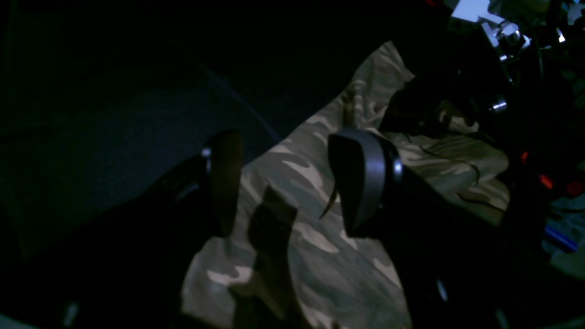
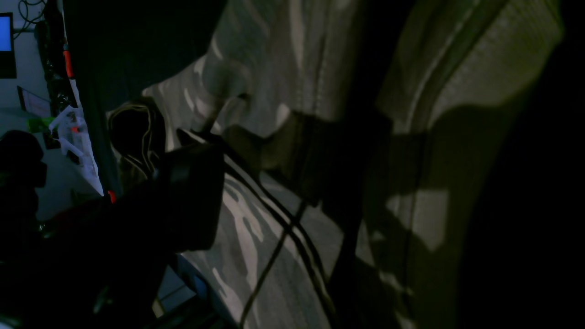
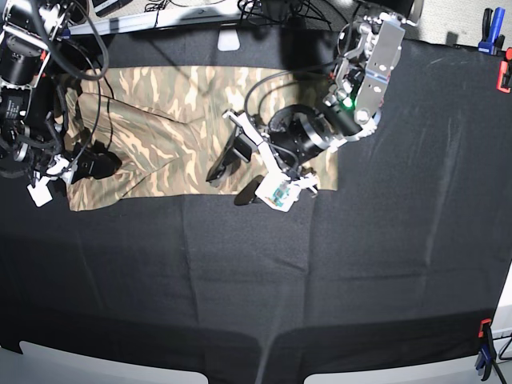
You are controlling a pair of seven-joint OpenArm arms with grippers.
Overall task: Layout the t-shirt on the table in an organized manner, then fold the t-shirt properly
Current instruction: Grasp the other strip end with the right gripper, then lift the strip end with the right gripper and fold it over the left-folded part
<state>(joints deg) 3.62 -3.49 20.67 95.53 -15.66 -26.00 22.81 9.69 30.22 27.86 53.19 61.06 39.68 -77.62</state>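
The camouflage t-shirt [image 3: 176, 104] lies spread lengthwise across the far left part of the black table [image 3: 320, 280]. My left gripper [image 3: 234, 178] hovers over the shirt's near edge, right of its middle. In the left wrist view, the left gripper [image 1: 292, 183] is open, with printed fabric [image 1: 320, 256] lying below the gap and nothing between the fingers. My right gripper [image 3: 84, 168] is at the shirt's left end. In the right wrist view, one dark finger [image 2: 192, 196] sits low over the cloth, near the ribbed collar [image 2: 502, 59], with the jaws wide apart.
Thin black cables [image 2: 274, 256] trail across the shirt at its left end. Red [image 3: 504, 76] and blue [image 3: 484, 20] clamps hold the cloth at the far right edge, and another clamp [image 3: 482, 352] sits at the near right corner. Equipment [image 3: 160, 12] lines the far edge.
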